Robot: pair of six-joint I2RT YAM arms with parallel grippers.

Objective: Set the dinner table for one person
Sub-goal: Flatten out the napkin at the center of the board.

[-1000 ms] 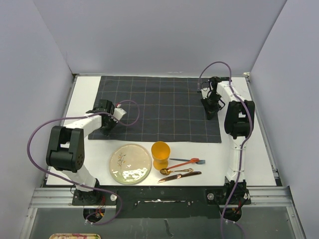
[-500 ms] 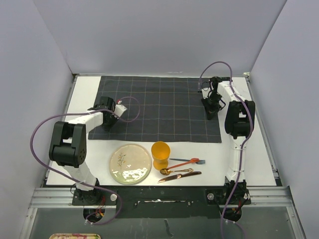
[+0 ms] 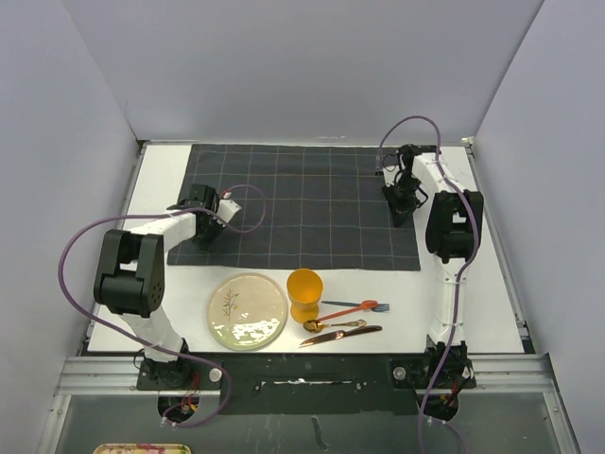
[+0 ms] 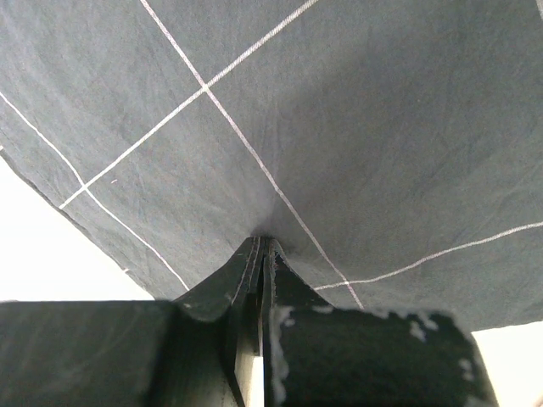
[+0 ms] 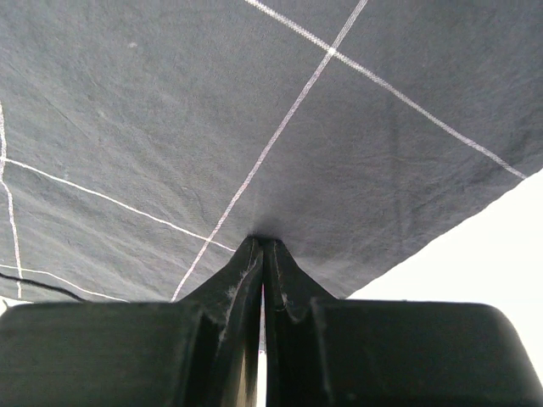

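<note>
The left pincer is closed on a pinch of the dark grey cloth with a thin light grid, near the cloth's left edge. The right pincer is likewise clamped on a pucker of that cloth near its right edge. The cloth covers the far half of the large white rectangular table. On the bare near strip sit a round cream plate, an orange cup just beside it, and to the right a red and blue fork, a copper-coloured spoon and a copper-coloured knife.
</note>
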